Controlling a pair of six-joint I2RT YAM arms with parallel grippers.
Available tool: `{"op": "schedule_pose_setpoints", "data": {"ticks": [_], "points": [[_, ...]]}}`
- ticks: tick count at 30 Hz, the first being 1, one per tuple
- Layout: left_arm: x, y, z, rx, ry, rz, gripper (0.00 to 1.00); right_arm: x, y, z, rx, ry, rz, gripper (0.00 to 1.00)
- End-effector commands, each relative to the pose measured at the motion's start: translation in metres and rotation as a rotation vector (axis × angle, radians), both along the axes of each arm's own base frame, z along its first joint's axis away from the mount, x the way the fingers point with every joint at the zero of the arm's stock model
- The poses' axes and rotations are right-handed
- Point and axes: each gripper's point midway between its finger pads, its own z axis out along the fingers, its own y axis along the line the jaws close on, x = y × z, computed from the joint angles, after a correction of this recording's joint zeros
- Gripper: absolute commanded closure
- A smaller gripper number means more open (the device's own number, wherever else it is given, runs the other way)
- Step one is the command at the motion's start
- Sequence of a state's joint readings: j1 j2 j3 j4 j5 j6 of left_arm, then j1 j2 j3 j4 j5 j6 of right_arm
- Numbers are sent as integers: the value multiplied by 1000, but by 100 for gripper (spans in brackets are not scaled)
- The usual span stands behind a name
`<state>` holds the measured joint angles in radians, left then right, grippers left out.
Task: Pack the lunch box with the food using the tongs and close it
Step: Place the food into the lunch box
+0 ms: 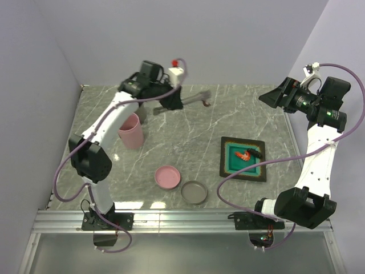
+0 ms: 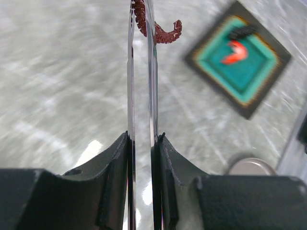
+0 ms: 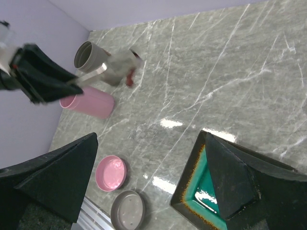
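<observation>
Left wrist view: left tool [image 2: 142, 139] clamps the tongs [image 2: 130, 76], squeezing their tips onto a dark-red curled piece [image 2: 160, 32] for carrying above the far worktop [image 2: 57, 86], while right tool [image 3: 151, 167] hangs wide open.

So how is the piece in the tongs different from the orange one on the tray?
Colour: the held piece is dark red, while the orange piece is a bright orange-red. State: the held piece is pinched at the tips of the tongs, which the left gripper grips, while the orange piece lies loose in the teal tray. Both are small and curved.
</observation>
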<state>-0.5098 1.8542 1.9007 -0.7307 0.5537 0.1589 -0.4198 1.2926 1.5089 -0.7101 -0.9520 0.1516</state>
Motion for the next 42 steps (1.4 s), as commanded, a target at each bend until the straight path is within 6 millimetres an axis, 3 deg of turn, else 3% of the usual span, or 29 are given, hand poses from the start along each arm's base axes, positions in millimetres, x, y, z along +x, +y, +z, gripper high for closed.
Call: {"op": "schedule_pose_setpoints", "data": {"ticks": [1,6,7,9,10,13,19,23,33,42], "points": [[11,50,43,-74,-45,88,75,-3,1,15,-13,-57,6,0],[30,121,61,-106,-66,236,75,-2,1,15,-11,-55,7,0],[38,144,60,-105,-61,290,75,-3,1,14,-10,-54,8,0],[41,166,64,-107,-73,333,75,-2,1,14,-9,-55,9,0],[45,186,61,-98,-73,378,75,-2,1,14,-6,-51,10,0],[49,221,55,-71,-74,449,75,-3,2,15,-4,-54,14,0],[50,270,30,-13,-59,544,74,-3,2,16,-8,-55,12,0],[49,285,18,1,-47,574,73,-3,1,15,-6,-53,10,0],[52,298,-6,63,-43,600,70,-5,2,16,-9,-55,9,0],[51,311,-5,106,-78,646,68,-5,3,17,-5,-57,14,0]]}}
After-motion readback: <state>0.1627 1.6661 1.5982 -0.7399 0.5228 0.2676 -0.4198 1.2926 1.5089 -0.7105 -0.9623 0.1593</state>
